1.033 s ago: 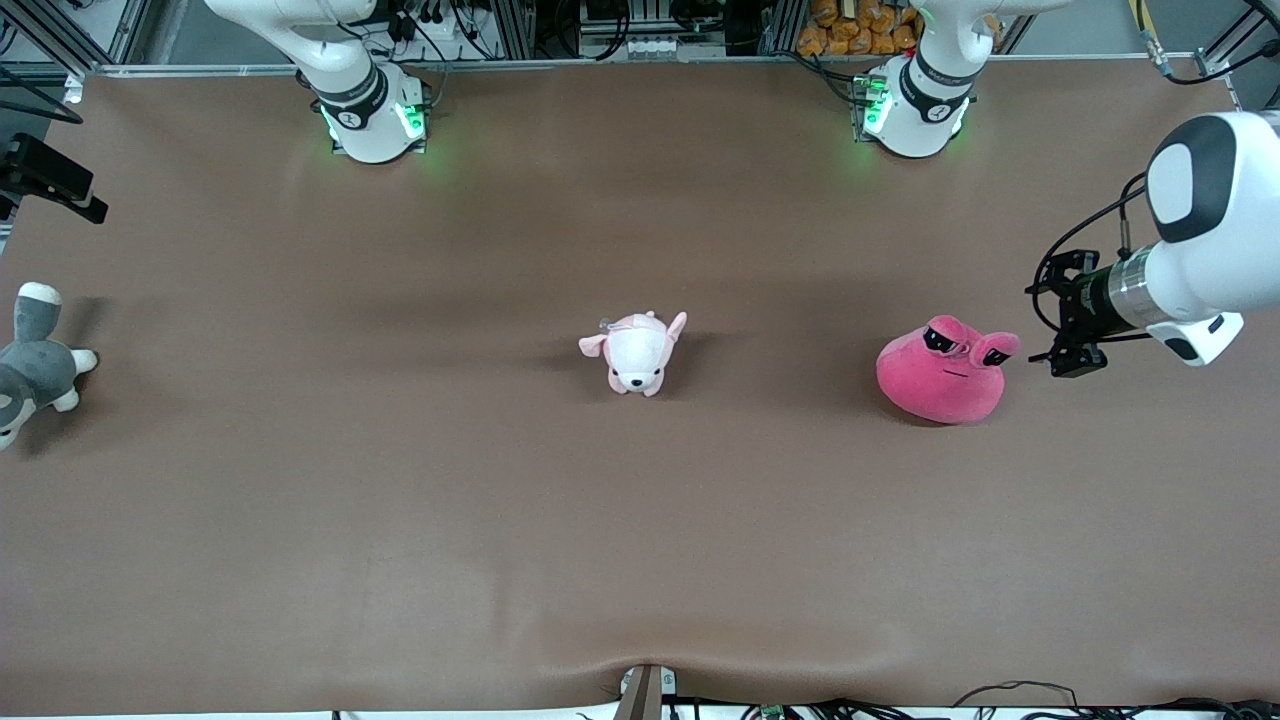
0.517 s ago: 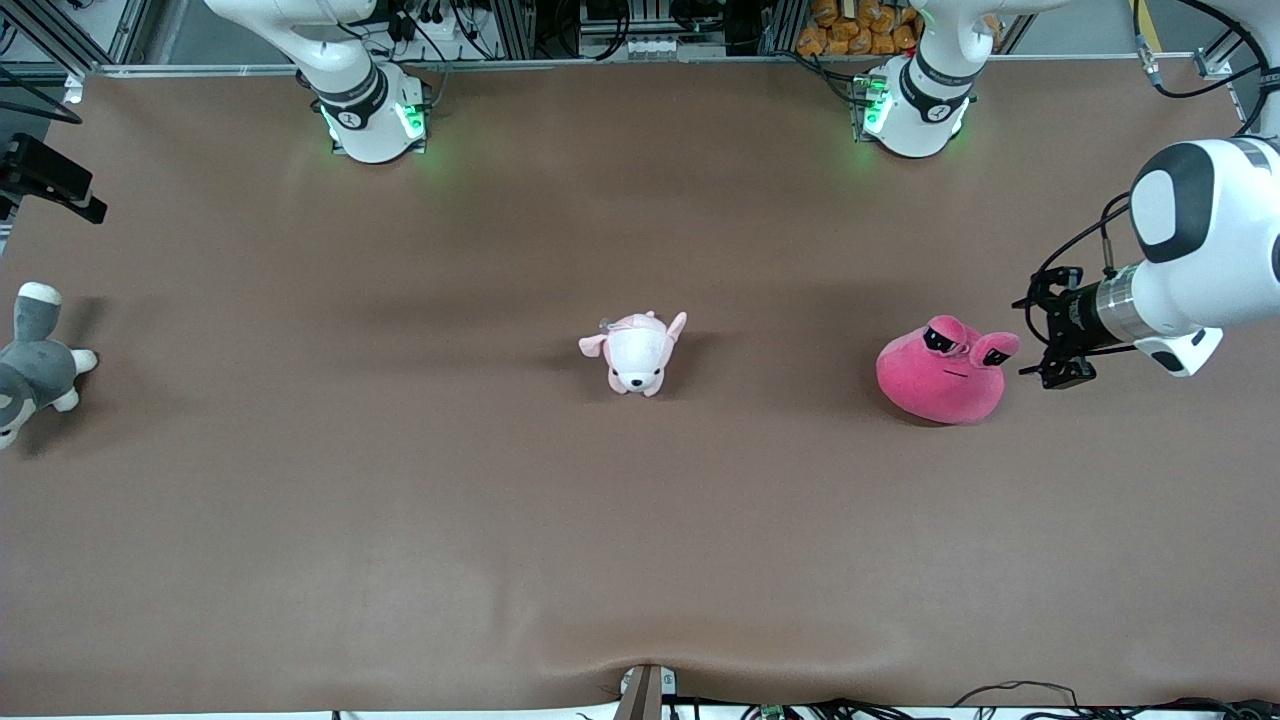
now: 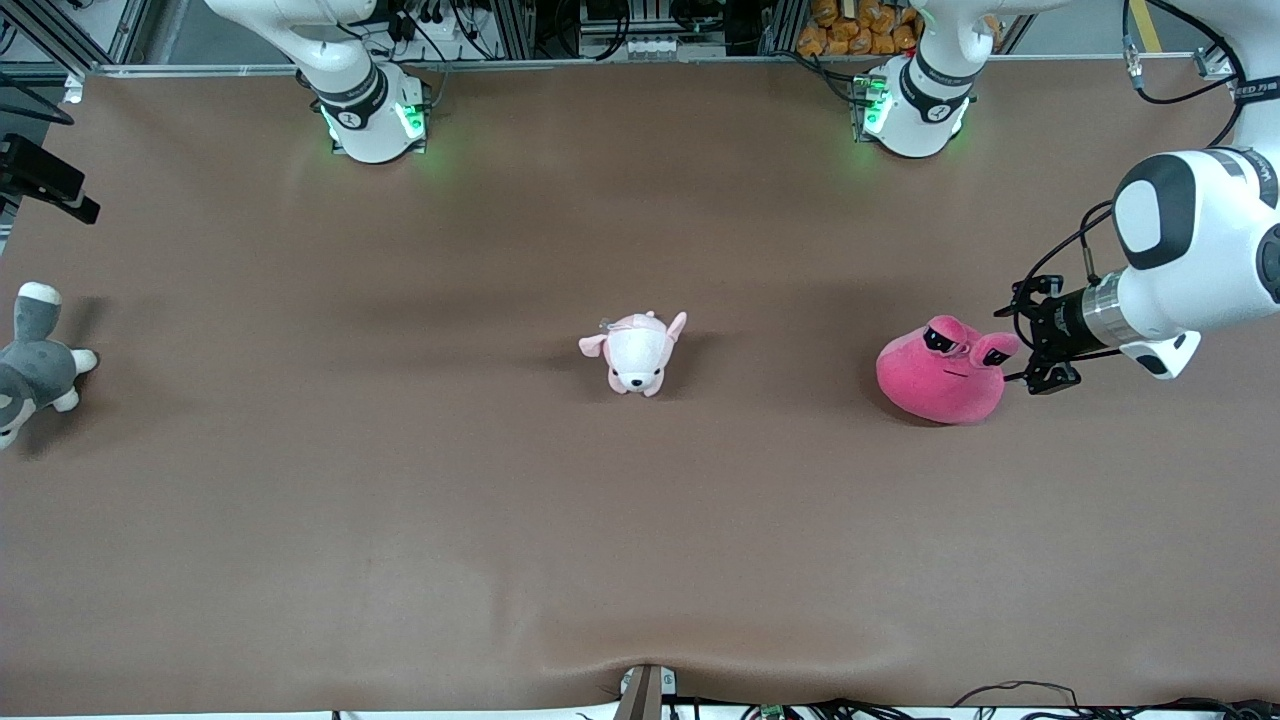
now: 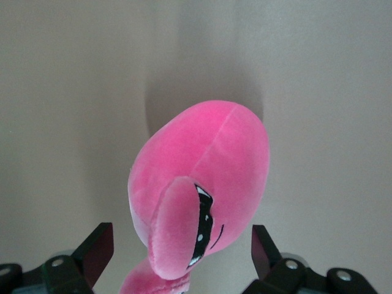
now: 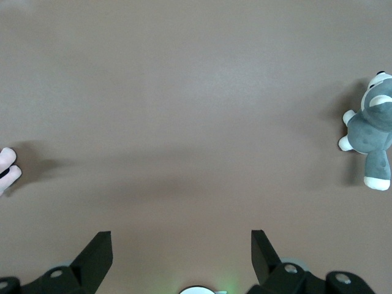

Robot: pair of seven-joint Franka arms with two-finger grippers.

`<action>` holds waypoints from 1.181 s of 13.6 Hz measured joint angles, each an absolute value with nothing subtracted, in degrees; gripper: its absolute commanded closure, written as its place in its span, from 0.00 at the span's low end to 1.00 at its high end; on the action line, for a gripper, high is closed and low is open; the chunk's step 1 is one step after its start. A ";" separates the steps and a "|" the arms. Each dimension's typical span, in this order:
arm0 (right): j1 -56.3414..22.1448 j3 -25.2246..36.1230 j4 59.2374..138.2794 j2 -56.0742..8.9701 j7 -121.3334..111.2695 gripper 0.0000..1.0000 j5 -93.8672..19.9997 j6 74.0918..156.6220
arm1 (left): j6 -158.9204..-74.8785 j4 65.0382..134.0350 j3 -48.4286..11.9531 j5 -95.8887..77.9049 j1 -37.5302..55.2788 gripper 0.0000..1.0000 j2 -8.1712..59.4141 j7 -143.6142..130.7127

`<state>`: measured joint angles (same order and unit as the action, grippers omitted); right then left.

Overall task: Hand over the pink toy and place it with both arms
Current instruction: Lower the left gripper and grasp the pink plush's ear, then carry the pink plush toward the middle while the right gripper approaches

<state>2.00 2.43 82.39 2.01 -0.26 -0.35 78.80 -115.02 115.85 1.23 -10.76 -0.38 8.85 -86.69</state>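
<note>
Left end effector (image 3: pixel 1032 362) spread wide at the pink toy (image 3: pixel 942 372); right end effector (image 5: pixel 180 254) also wide, up over bare desk.

The left end effector's two fingers (image 4: pixel 98 248) stand well apart on either side of the pink toy's stalk-eyed end, not gripping it. The toy sits on the brown desk (image 3: pixel 400 520) toward the left arm's end. The right arm waits, its end effector partly in the front view at the left edge; its fingers (image 5: pixel 95 251) are spread with nothing between them. A small pale puppy plush (image 3: pixel 636 352) lies near the desk's middle, and a grey-and-white plush animal (image 3: pixel 30 365) lies at the right arm's end.
</note>
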 measured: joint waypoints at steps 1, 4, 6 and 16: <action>2.10 2.43 82.39 2.01 -0.26 0.00 -0.35 78.80 | -115.13 115.86 1.21 -10.87 -0.37 0.77 9.22 -86.69; 2.32 2.43 82.39 1.99 -0.26 0.00 -0.35 78.78 | -115.44 115.85 1.10 -10.91 0.28 1.00 10.35 -86.69; 2.95 2.45 82.39 1.97 -0.26 0.00 -0.35 78.77 | -115.82 115.66 0.96 -10.91 1.01 1.00 10.89 -86.68; 5.63 2.48 81.92 -1.46 -0.31 0.00 -0.33 79.25 | -100.89 98.84 -3.75 -12.14 1.71 1.00 10.32 -94.11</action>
<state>5.63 2.48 81.92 -1.46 -0.31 -0.33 79.25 -100.89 98.84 -3.75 -12.14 1.71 10.32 -94.11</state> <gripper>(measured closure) 0.000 0.881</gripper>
